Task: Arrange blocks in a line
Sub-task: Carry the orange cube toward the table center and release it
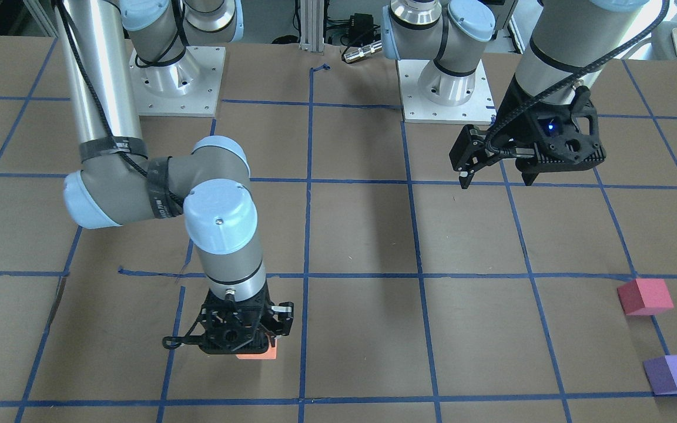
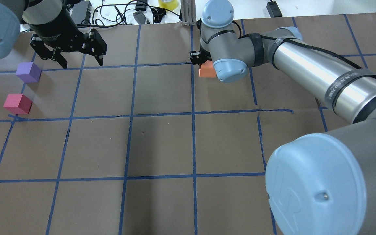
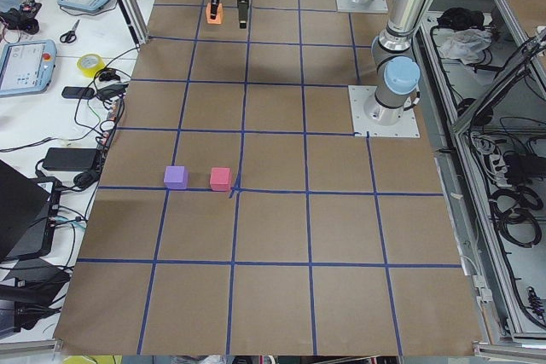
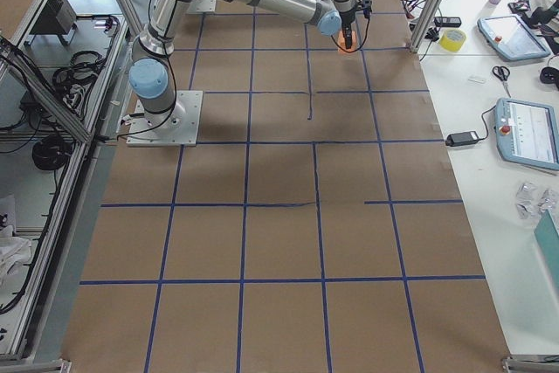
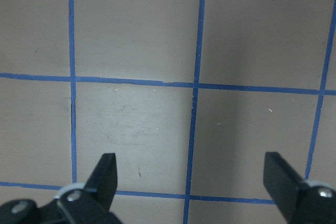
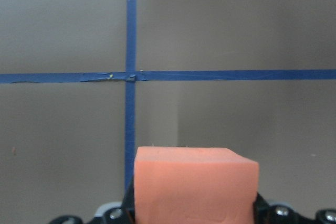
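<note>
So: the orange foam cube [image 6: 195, 182] is clenched in the right tool [image 1: 238, 343], out at the desk's [image 2: 162, 147] far side, approx on the centre line; can't tell if it's clear of the surface. The pinkish-red foam cube [image 2: 17, 103] & purple foam cube [image 2: 28, 72] sit near each other, not touching, well apart toward the robot's left. Purple is farther from the robot, so those 2 run near-to-far. Orange prob. must travel left to join them. Right arm reaches far fwd, wrist straight down. Left tool [image 2: 82, 63] hangs released, jaws wide, high, nearer that pair, w/ nothing beneath.
</note>
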### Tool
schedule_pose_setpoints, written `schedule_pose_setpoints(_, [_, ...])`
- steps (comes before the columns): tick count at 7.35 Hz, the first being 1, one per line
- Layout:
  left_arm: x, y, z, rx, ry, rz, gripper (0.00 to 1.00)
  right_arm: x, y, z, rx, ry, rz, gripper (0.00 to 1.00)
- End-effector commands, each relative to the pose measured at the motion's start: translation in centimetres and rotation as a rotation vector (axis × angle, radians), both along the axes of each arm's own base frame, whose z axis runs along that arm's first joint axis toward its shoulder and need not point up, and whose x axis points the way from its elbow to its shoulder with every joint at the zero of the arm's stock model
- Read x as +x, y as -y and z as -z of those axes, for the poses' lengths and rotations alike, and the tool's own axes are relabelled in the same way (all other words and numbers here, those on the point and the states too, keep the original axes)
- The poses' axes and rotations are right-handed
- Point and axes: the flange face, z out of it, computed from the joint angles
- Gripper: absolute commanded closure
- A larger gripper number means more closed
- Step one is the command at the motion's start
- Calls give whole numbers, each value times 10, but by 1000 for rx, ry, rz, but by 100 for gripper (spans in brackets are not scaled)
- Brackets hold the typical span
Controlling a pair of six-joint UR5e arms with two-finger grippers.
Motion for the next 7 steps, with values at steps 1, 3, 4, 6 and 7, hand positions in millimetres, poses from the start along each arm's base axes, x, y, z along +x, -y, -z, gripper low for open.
schedule_pose_setpoints(1, [0, -1, 0, 1, 0, 0, 0, 59, -10, 24, 14, 17, 6, 100])
schedule_pose_setpoints(3, [0, -1, 0, 0, 0, -2, 0, 73, -17, 42, 39, 19, 29, 93])
schedule_pose_setpoints(4, [0, 0, -1, -1, 0, 0, 0, 73, -17, 43, 36, 15, 32, 28])
schedule_pose_setpoints(6, [0, 0, -1, -1, 0, -2, 0, 74, -17, 32, -10, 42, 51, 0])
schedule_pose_setpoints(7, [0, 0, -1, -1, 0, 0, 0, 73, -17, 22, -13, 51, 54, 0])
